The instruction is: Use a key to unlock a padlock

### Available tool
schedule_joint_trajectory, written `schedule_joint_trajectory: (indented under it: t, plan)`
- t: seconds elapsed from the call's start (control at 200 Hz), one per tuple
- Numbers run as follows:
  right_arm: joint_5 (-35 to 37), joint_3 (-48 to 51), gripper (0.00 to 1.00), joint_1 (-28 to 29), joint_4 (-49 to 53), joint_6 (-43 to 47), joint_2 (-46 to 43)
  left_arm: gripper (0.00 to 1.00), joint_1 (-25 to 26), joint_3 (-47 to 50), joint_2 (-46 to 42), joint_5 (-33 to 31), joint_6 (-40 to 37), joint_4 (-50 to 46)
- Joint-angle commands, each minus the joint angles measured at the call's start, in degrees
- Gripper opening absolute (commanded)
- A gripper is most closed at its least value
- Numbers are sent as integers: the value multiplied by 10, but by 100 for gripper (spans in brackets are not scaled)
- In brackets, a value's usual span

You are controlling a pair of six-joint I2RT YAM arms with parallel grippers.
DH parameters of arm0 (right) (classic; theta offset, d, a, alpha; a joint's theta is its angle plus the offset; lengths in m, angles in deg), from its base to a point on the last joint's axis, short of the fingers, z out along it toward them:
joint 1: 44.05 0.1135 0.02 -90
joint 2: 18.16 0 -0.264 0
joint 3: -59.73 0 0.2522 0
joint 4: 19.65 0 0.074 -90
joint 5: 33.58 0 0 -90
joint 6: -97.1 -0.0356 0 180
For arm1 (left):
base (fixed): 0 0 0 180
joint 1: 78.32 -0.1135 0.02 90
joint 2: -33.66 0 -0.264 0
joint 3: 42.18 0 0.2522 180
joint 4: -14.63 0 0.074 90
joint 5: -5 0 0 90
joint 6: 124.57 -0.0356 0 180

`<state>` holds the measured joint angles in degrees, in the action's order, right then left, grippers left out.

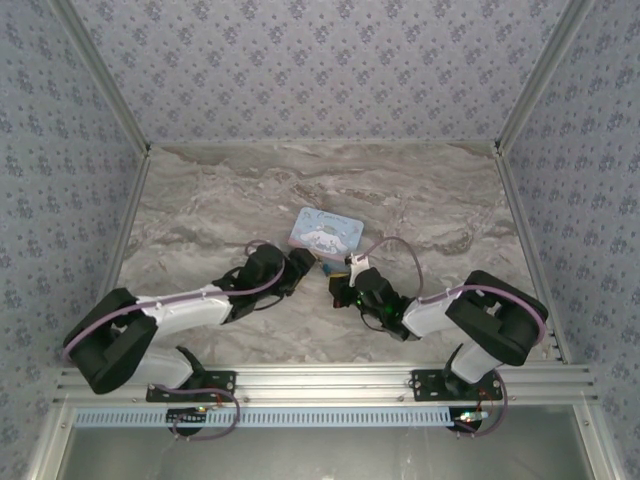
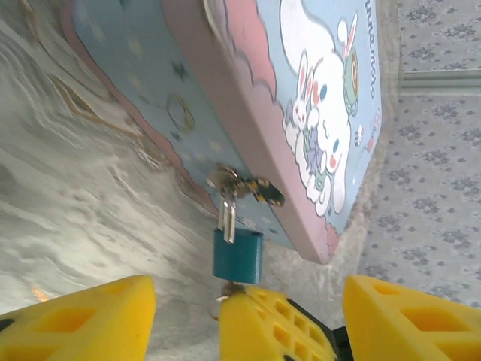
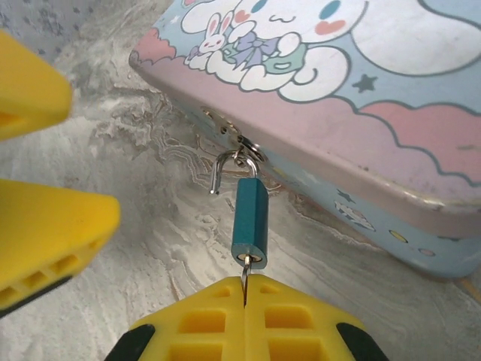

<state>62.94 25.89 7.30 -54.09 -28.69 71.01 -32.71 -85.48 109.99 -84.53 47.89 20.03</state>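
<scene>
The teal padlock [image 3: 249, 222] hangs from the hasp on the front of the cartoon tin [image 3: 338, 98]. One leg of its metal shackle [image 3: 225, 162] stands free of the body, so the lock is open. The thin key [image 3: 245, 272] is in the keyhole at the padlock's lower end. My right gripper [image 3: 244, 284] is shut on the key. In the left wrist view the padlock [image 2: 237, 256] sits just beyond my left gripper [image 2: 248, 293], which is open with its yellow fingers [image 2: 83, 316] wide on either side of the right gripper's tip [image 2: 263, 323].
The light-blue tin [image 1: 325, 230] lies on the marble tabletop [image 1: 200, 200] at mid-table. Both grippers, the left [image 1: 308, 262] and the right [image 1: 342, 272], meet at its near edge. Patterned walls close in the table on three sides.
</scene>
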Motion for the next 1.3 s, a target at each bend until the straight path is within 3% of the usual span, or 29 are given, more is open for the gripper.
schedule_joint_trajectory:
  t: [0.0,0.295,0.455,0.77,1.044,1.294]
  plan:
    - [-14,23,0,-12,-35,-78,-11,68,-18,-10,-33,-17,-61,-80]
    - [-140,31,0,-76,-51,-188,10,72,-52,-13,-98,-32,-120,-161]
    - [-142,38,0,-83,-50,-213,14,76,-66,-9,-121,-38,-140,-182]
    - [-150,54,0,-94,-65,-277,29,82,-122,-22,-124,11,-188,-191]
    - [-148,57,19,-94,-48,-287,31,89,-167,-61,-87,72,-241,-191]
    - [-133,66,31,-94,-2,-263,-3,91,-176,-111,-19,112,-292,-179]
